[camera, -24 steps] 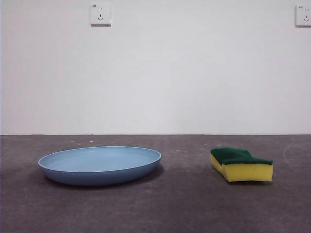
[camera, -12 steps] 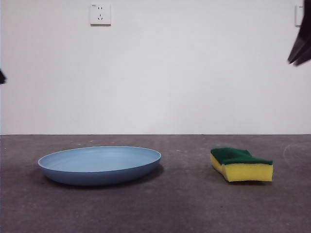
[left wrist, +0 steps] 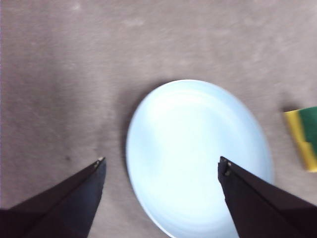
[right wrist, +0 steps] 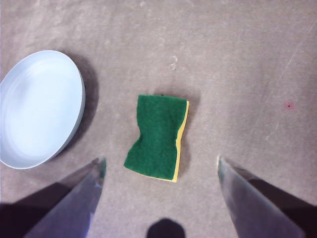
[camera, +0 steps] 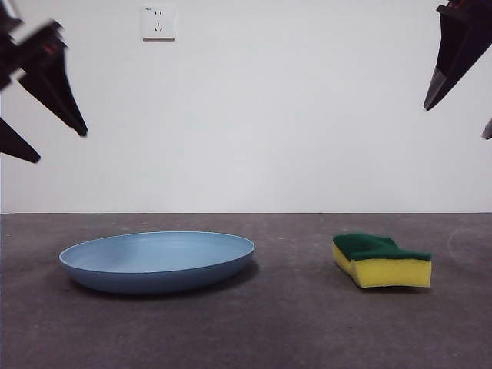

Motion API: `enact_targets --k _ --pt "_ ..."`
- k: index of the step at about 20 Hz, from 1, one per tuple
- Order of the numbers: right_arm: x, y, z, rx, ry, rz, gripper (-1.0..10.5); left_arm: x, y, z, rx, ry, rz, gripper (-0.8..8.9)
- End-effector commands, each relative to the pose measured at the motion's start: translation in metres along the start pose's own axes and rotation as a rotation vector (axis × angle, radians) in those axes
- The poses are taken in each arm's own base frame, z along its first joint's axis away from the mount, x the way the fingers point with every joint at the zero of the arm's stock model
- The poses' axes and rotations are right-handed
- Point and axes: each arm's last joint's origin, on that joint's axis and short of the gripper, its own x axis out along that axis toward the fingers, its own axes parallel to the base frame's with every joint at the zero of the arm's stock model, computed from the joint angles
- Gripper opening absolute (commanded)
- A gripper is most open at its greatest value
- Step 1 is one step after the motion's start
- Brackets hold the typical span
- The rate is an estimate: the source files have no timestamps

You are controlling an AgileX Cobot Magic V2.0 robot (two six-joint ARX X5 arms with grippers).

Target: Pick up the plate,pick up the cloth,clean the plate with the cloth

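Note:
The light-blue plate [camera: 157, 260] lies flat on the dark table at the left; it also shows in the left wrist view [left wrist: 198, 156] and the right wrist view [right wrist: 39, 106]. The cloth, a yellow sponge with a green scouring top [camera: 382, 260], lies to the right of the plate, apart from it, seen from above in the right wrist view [right wrist: 157, 136]. My left gripper [camera: 52, 146] hangs open high above the plate's left side [left wrist: 161, 166]. My right gripper [camera: 457, 119] hangs open high above the sponge [right wrist: 161, 166]. Both are empty.
A white wall with two power sockets [camera: 158, 23] stands behind the table. The grey table surface [camera: 292, 323] stretches in front of and between the plate and the sponge.
Both grippers have come down into the front view from the top corners, the left one at the left, the right one at the right. The plate and sponge have not moved.

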Motion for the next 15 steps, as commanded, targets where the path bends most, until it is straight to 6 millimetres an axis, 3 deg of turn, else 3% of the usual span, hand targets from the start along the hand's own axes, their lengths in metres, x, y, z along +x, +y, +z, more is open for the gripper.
enact_targets --k 1,8,13,15 --pt "-0.001 0.001 0.001 -0.004 -0.006 0.004 3.8 0.023 0.002 0.007 0.044 0.087 0.052 3.77" --pt "-0.001 0.001 0.001 -0.004 -0.006 0.004 3.8 0.09 0.008 -0.005 0.043 0.246 0.046 3.77" --pt "-0.001 0.001 0.001 0.003 -0.006 0.004 3.8 0.115 0.007 -0.016 0.067 0.3 0.098 3.69" --pt "-0.001 0.001 0.001 0.004 -0.006 0.004 3.8 0.117 0.005 -0.017 0.074 0.307 0.095 2.49"
